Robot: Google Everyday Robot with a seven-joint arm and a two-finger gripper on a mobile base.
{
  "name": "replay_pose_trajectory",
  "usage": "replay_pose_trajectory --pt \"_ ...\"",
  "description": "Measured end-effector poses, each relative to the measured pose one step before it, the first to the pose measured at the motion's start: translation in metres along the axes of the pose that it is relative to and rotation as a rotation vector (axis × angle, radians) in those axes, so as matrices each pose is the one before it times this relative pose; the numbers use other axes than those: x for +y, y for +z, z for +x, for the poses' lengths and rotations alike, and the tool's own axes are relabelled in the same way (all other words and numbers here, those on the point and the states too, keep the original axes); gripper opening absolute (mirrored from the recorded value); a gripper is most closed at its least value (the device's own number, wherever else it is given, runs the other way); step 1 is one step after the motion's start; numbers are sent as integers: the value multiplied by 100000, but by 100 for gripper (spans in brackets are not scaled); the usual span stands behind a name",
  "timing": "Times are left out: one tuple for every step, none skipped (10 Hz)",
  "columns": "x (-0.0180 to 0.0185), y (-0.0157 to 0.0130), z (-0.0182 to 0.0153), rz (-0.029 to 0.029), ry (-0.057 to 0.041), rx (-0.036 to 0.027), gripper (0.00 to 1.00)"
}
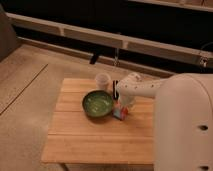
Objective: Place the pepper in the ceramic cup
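The pale arm (142, 90) reaches in from the right of the frame, and the robot's big off-white body (182, 125) fills the lower right corner, hiding the right edge of the wooden table (100, 140). The gripper (115, 90) is below the arm's wrist, at the pepper and the blue block; the thin dark vertical shape is a separate object, just right of the ceramic cup (102, 80) and above the right rim of the green bowl (97, 104). The gripper is partly open and closing; whether it has hold of anything cannot be told.

The pepper (117, 107) is a small orange-red smear at the gripper, right of the bowl and just beside the blue block (119, 115), partly covered by the arm's wrist. It is too small and blurred to tell its long axis or which way its tip points, or whether it rests on the table or is lifted. It is not in the cup, which stands upright near the table's far edge, close above the bowl.

The table is made of light slats running left to right, and its near edge shows just above the bottom of the frame. It stands on a pale, speckled floor. Across the top of the frame runs a dark wall with pale horizontal rails, and a grey shape (7, 35) is cut off at the upper left.
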Motion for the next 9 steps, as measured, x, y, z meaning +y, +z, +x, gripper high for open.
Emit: replay_pose_trajectory --pt "92 -29 -44 -27 -129 -107 9" --pt "272 -63 -58 -408 -100 -129 1" --pt "319 -96 -67 -506 -173 -200 0" --pt "333 -120 -102 -533 -361 -326 0" --pt "548 -389 -301 -982 -580 -741 0" --pt "330 -416 -160 -815 138 -201 0" --pt "115 -549 -274 82 -75 -676 0" --pt "-596 -1289 -1209 2308 140 -3269 0" --pt "-772 -1089 -1202 2335 689 -2906 0"
